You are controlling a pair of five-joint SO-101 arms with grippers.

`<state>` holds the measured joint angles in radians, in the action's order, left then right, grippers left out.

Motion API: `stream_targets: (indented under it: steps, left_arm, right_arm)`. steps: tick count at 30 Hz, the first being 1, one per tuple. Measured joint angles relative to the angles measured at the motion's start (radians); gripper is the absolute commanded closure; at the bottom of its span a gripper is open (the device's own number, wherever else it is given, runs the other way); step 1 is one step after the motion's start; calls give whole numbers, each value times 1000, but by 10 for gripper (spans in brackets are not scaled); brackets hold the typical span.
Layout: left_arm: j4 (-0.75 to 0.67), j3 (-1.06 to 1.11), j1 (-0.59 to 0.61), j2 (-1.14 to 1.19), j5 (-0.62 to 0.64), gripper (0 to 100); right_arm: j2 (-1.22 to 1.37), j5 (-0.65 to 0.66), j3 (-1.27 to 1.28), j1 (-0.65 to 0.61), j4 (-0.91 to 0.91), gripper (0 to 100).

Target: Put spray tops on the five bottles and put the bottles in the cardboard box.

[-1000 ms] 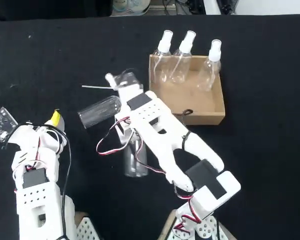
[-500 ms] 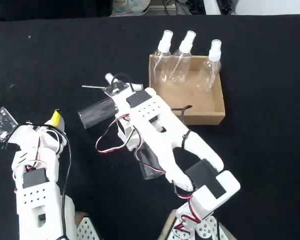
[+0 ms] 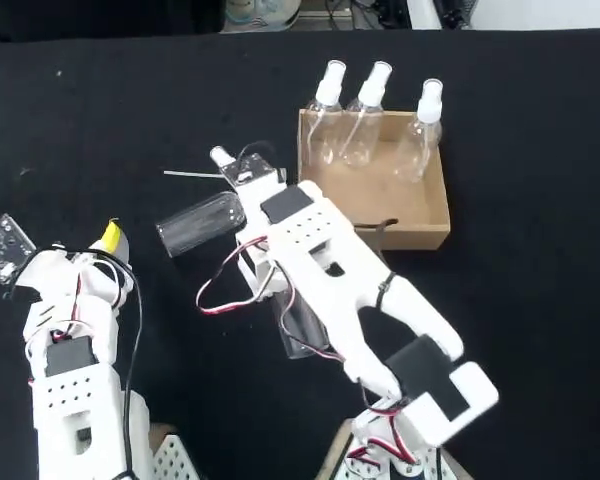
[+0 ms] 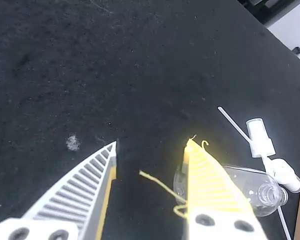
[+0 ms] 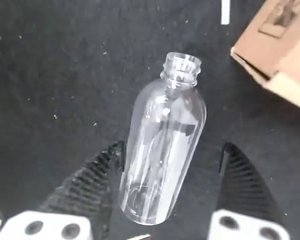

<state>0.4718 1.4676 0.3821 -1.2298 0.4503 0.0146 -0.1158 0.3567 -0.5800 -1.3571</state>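
Note:
Three capped bottles [image 3: 370,120] stand at the back of the cardboard box [image 3: 420,215]. An uncapped clear bottle [image 5: 165,150] lies on the black table between the open fingers of my right gripper [image 5: 172,147]. In the high view that bottle [image 3: 302,328] shows under the right arm [image 3: 320,250]. A second uncapped bottle [image 3: 200,222] [image 4: 240,185] lies left of the box. A loose spray top [image 3: 220,157] [image 4: 260,140] with a thin tube lies just behind it. My left gripper [image 4: 151,145] [image 3: 105,250] hangs open over bare table at the left.
The box's near corner [image 5: 270,55] sits close beyond the neck of the bottle at the right gripper. The box's front half is unoccupied cardboard. Red and black wires [image 3: 230,290] hang from the right arm. Black cloth stretches left of the lying bottle.
The bottle under the right arm swung from straight to tilted and slid a little toward the right. The right arm shifted slightly with it. The left arm kept still.

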Motion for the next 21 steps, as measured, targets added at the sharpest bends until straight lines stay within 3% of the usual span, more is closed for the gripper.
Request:
stream_targets:
  steps: [9, 14, 21]
  left_arm:
    - [0, 0, 0, 0, 0, 787]
    - [0, 0, 0, 0, 0, 787]
    - [0, 0, 0, 0, 0, 787]
  right_arm:
    - [-18, -58, 118, 0, 130, 738]
    - [-18, -58, 137, 0, 135, 812]
    - [-41, -58, 213, 2, 249, 817]
